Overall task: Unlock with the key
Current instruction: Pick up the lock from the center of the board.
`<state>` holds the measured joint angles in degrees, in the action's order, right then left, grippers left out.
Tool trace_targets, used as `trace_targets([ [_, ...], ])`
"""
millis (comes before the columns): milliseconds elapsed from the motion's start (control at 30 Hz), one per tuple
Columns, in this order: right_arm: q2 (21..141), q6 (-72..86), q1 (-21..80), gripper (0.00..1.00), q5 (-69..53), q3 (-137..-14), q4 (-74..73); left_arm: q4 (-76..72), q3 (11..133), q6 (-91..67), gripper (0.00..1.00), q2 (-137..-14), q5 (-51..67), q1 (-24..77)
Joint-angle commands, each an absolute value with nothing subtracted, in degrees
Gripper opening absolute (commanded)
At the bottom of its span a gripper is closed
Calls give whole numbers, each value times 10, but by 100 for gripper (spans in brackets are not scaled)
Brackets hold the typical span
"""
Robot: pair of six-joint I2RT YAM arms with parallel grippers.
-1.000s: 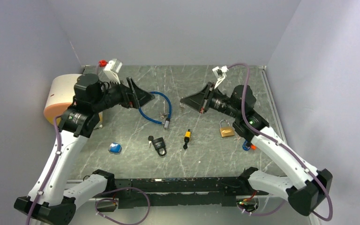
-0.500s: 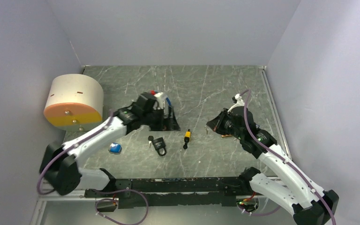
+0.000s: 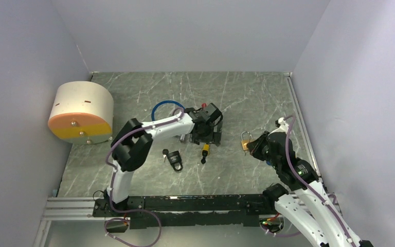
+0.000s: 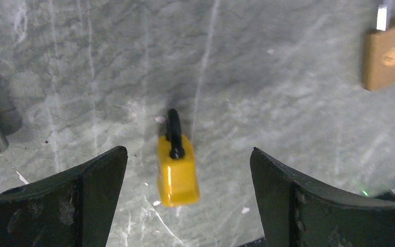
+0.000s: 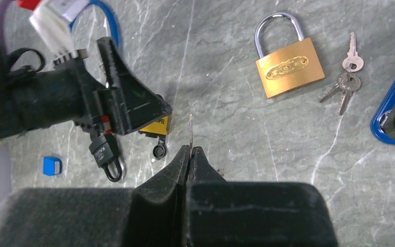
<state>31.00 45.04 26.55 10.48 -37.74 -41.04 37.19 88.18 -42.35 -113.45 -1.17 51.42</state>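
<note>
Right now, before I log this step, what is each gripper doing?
Left gripper: open, empty, over the yellow padlock.
Right gripper: closed on a key, blade sticking out past the fingertips.

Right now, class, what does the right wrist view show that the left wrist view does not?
Only right wrist: the key bunch, the black padlock, and a thin key pinched in the shut right jaws. Only left wrist: the yellow padlock whole, centred between the open left jaws. Both: the brass padlock and some of the yellow one.
</note>
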Motion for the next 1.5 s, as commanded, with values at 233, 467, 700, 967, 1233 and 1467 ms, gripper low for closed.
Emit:
trace_targets([
  [233,297,434,262,0,99,-377,-434,482,943,-466,67,-1203,-32,537],
  [467,299,417,262,0,93,-368,-381,465,926,-439,42,-1184,-8,537],
  [700,318,405,262,0,79,-361,-330,429,917,-416,58,-1188,3,517],
  [967,315,392,261,0,44,-350,-307,426,930,-413,9,-1200,12,514],
  [1233,303,311,261,0,-95,-344,-164,336,900,-371,2,-1085,88,464],
  [1467,314,286,261,0,-266,-337,35,90,806,-393,3,-922,264,368],
])
